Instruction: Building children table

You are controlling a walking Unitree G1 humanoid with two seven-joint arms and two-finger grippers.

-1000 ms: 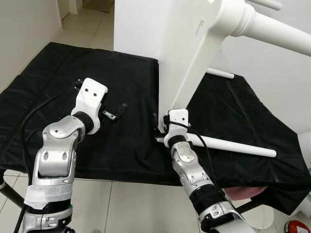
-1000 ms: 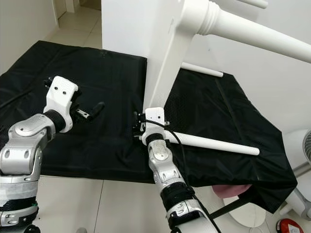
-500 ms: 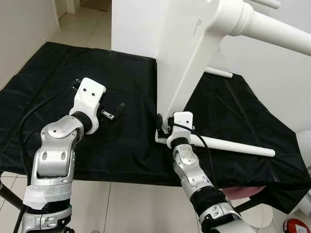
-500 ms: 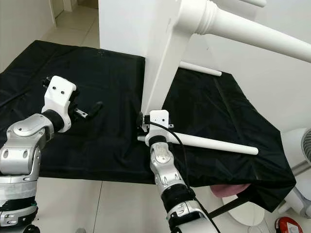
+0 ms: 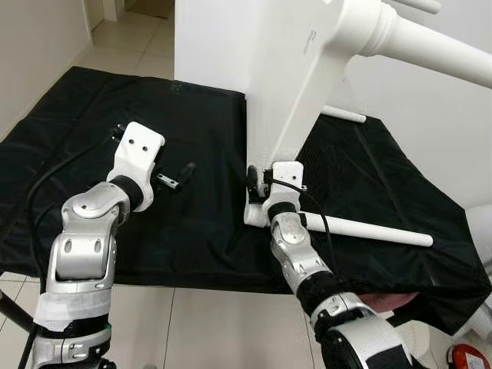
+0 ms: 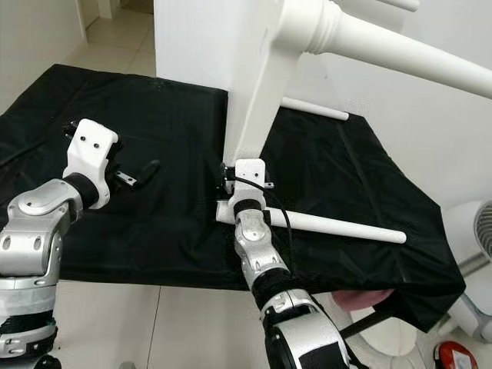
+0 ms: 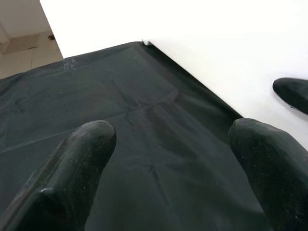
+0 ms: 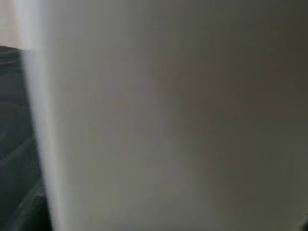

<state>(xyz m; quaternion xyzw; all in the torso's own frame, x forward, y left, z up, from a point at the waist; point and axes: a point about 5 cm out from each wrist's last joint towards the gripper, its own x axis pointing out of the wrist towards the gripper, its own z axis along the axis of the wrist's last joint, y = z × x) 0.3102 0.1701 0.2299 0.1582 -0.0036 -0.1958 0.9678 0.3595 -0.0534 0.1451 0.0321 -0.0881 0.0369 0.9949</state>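
- Your right claw (image 5: 252,178) was at the near upright edge of the white table panel (image 5: 284,84), low down but a little above the worktop (image 5: 92,108). I could not tell whether its fingers were clenched or released; the right wrist view gave a blurred white surface close up.
- Your left claw (image 5: 183,172) hovered over the black cloth (image 5: 207,223), well apart from the panel, fingers (image 7: 82,159) spread and holding nothing.
- The panel stood upright on the cloth and tilted, with a turned table leg (image 5: 430,46) fixed near its top and running off to the right.
- Two other white legs stuck out from the panel, low down: one leg (image 5: 361,228) just beside your right wrist, another leg (image 5: 344,115) behind the panel.
- I judged the assembly stiff, top-heavy and smooth-painted, so liable to slip on cloth.
- You would have held it best low on the panel's edge, steadying the opposite face with the left claw.
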